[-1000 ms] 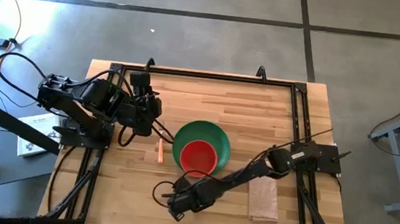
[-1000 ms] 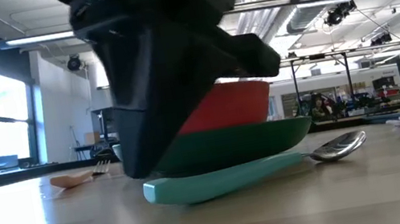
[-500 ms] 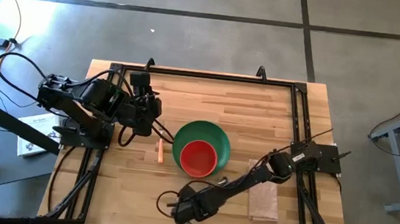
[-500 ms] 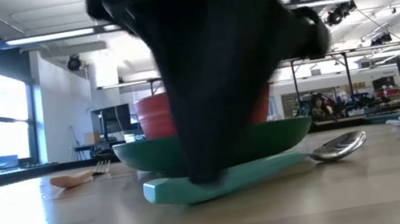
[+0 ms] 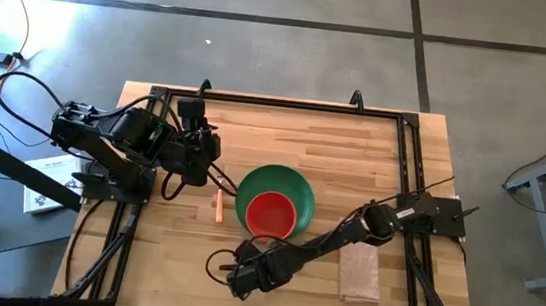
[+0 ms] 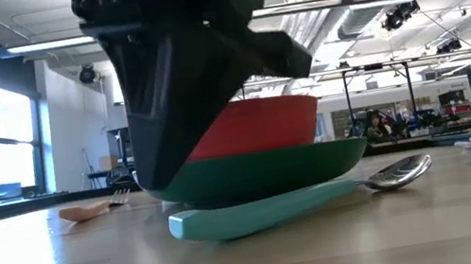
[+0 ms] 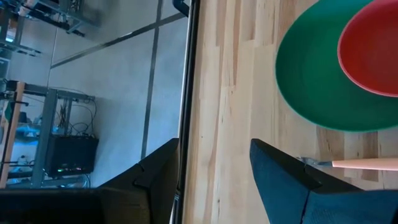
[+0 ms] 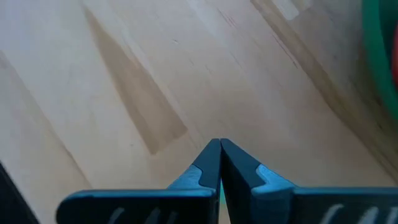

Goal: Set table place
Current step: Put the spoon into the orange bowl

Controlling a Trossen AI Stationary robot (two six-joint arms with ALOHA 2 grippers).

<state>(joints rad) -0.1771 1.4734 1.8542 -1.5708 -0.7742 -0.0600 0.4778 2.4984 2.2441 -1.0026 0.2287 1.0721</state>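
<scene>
Fingers of the right gripper (image 8: 219, 163) are pressed together above the light wood table (image 5: 286, 124), at six o'clock from the round green plate (image 5: 276, 188). Nearby lies the teal-handled spoon (image 6: 295, 201), lengthwise across. Left gripper (image 7: 214, 177) waits open.

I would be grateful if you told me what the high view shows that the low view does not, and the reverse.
Only the high view shows the waiting left gripper at the table's left side. Only the low view shows the teal-handled spoon, lying flat in front of the plate; from above, the right arm hides it. Both show the green plate, the red bowl on it, the fork and the right gripper near the table's front edge.
</scene>
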